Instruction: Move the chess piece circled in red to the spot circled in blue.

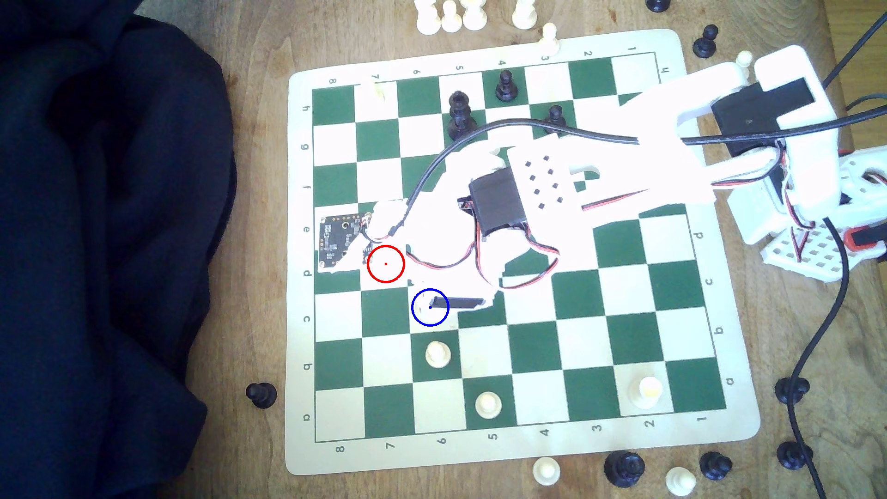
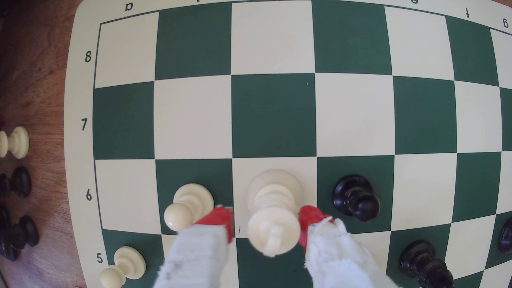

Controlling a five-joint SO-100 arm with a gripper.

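A: Where's the piece point(image 2: 273, 213)?

B: In the wrist view it stands on a cream square of the board point(image 2: 273, 116), low in the frame near the centre, and it looks upright. A cream pawn point(image 2: 188, 206) sits on the green square to its left in the frame, a black pawn point(image 2: 356, 198) on the green one to its right. In the exterior view the arm's glare washes it out.

A: And the gripper point(image 2: 266, 224)?

B: Spread, one red-tipped finger point(image 2: 219, 220) on each side of the piece. The right one looks to be touching or nearly touching the head; the left stands clear with a gap. It isn't pinching yet, I'd say.

A: Where's the blue spot point(image 1: 422, 314)?

B: In the exterior view, a cream square left of centre, just down and right of the red ring point(image 1: 385, 263). A dark part of the arm overlaps its right edge.

A: What could go wrong?

B: The fingers may close unevenly, so the right one shoves the head first and the piece tips. The left finger sits close to the cream pawn and could knock it. A grip high on the rounded head may also slip during the lift, I think
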